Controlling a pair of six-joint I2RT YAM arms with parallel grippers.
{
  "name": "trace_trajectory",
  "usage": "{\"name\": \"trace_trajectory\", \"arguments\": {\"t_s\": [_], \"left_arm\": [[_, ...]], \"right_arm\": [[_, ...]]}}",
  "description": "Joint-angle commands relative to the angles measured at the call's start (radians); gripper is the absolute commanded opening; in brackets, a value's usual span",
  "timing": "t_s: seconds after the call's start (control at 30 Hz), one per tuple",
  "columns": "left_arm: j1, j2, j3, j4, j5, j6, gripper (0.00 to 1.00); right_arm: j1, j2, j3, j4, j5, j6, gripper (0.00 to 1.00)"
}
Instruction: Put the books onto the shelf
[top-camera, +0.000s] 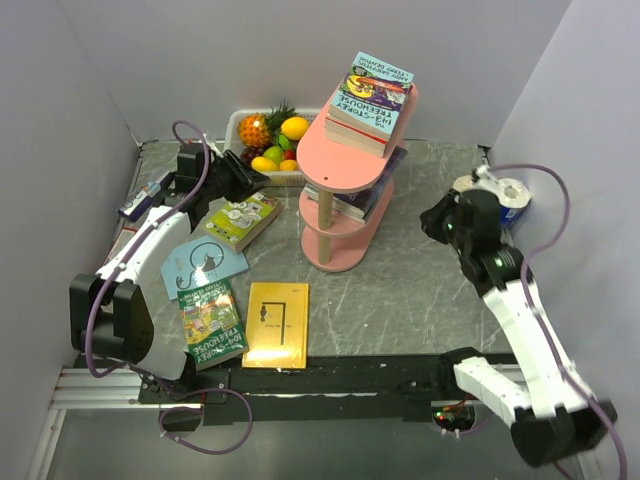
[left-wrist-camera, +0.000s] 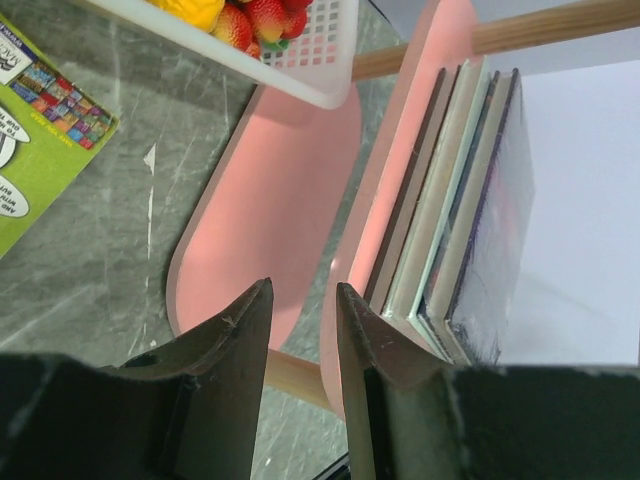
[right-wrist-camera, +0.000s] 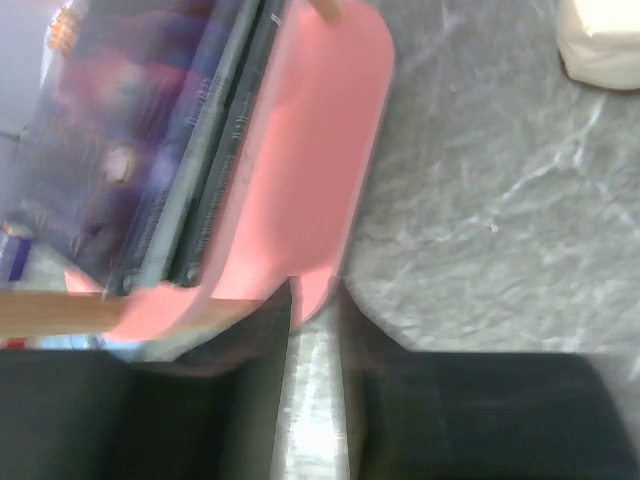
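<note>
Books (top-camera: 212, 322) on desk (top-camera: 420, 290): six, all left of the shelf (top-camera: 345, 165), so left gripper (left-wrist-camera: 300, 295) is nearer. Green book (top-camera: 240, 220) lies flat just near of it, long axis skewed far-right. Both grippers slightly parted, empty; right gripper (right-wrist-camera: 315, 292) sits right of shelf. Only top view shows all loose books; left wrist shows middle-tier stack (left-wrist-camera: 450, 230) edge-on.
</note>
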Motion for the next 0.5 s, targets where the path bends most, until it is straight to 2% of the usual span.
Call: {"name": "trace_trajectory", "arguments": {"t_s": [0.0,0.03,0.27,0.47], "left_arm": [[0.002,-0.015,-0.016,0.005,-0.004,0.012,0.38],[0.002,-0.015,-0.019,0.002,-0.003,0.012,0.38],[0.002,-0.027,-0.047,0.008,0.036,0.011,0.38],[0.002,-0.050,-0.093,0.040,0.050,0.003,0.38]], "right_arm": [[-0.007,0.182,0.167,0.052,0.005,0.004,0.02],[-0.009,0.211,0.193,0.058,0.010,0.001,0.00],[-0.050,0.479,0.417,0.041,0.022,-0.005,0.00],[-0.102,0.570,0.417,0.101,-0.079,0.047,0.00]]}}
